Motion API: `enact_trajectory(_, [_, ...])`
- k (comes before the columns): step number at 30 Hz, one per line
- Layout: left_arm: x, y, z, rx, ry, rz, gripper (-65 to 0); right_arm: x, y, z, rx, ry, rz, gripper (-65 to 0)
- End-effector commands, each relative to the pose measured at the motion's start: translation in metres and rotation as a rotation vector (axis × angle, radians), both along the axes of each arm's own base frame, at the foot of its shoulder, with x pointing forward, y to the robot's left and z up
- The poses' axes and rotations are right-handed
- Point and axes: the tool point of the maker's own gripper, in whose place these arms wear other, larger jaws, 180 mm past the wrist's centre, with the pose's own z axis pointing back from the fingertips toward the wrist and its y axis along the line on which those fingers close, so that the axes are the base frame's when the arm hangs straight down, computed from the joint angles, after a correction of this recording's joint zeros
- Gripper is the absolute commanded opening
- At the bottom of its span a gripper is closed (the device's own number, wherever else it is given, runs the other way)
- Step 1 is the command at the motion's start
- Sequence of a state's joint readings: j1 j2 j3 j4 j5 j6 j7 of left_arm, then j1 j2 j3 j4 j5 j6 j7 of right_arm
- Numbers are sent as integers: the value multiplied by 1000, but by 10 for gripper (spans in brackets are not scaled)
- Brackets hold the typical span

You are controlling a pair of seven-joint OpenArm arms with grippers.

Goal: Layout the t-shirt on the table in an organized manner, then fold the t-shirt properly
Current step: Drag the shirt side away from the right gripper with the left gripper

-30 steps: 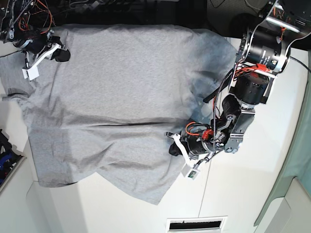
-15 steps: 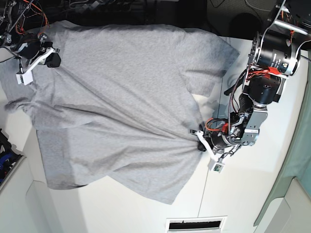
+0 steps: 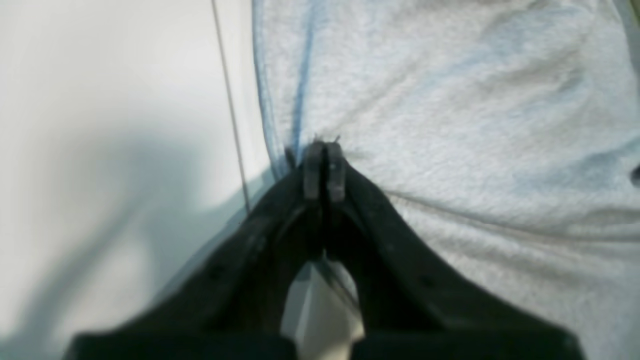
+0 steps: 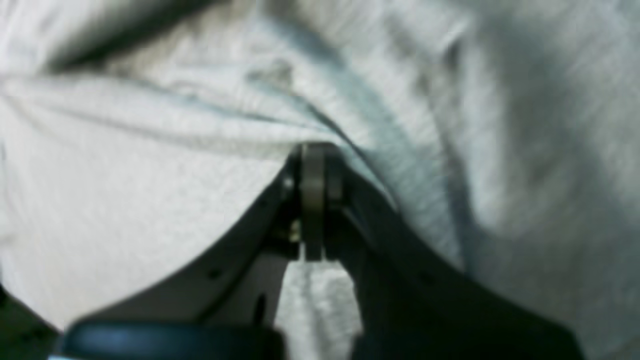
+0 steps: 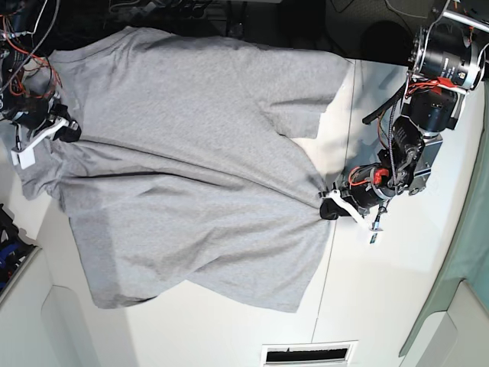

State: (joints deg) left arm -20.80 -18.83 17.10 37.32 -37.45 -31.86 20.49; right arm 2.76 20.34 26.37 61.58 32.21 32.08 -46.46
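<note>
spread across most of the table [image 5: 397, 306], plain grey side up, no lettering visible: the t-shirt [image 5: 191, 153], with its top edge draped over the table's far dark edge and its lower hem running slantwise toward the near side. pinched at two opposite side edges. at the shirt's right edge in the base view, the left gripper [image 5: 330, 208], fingers pressed together on a small tuck of cloth just beside the thin dark seam line [image 3: 231, 110]; creases fanning out from that pinch across the fabric. from the left wrist view, both dark fingertips [image 3: 314, 170] closed flat against each other with the shirt's hem caught between, the seam line just to the outside of the shirt's edge, bare white tabletop beyond it. at the shirt's left edge in the base view, the right gripper [image 5: 65, 130], near the sleeve, gathered cloth bunched around it and a long fold running from there toward the shirt's middle. from the right wrist view, blurred, so only probably: fingers [image 4: 314, 200] shut tight on a ridge of grey fabric, folds radiating from the tips. one sleeve lying flat on the shirt's right side, its cuff close to the seam line; the other sleeve crumpled below the right gripper. a white vent slot [image 5: 309, 354] near the table's front edge, well apart from the shirt's hem.
</note>
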Motion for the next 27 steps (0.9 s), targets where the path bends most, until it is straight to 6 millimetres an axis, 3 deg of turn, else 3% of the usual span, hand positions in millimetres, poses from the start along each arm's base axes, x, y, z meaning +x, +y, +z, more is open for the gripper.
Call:
enact_trajectory(1, [-65, 19, -46, 151, 243, -92, -650, -1, -14, -5, -50, 51, -13, -650])
enact_trajectory(10, [-122, -41, -30, -16, 252, -255, -650, 76, -3, 17, -16, -26, -11, -650])
enact_trajectory(17, [-182, -95, -34, -107, 306, -325, -650, 108, 15, 24, -52, -25, 58, -650])
enact_trajectory(22, [-164, -106, -10, -110, 227, -367, -650, 117, 18, 32, -70, -42, 85, -650])
enact_trajectory(27, [-118, -94, 55, -37, 4, -422, -650, 127, 15, 56, -80, -87, 100, -650])
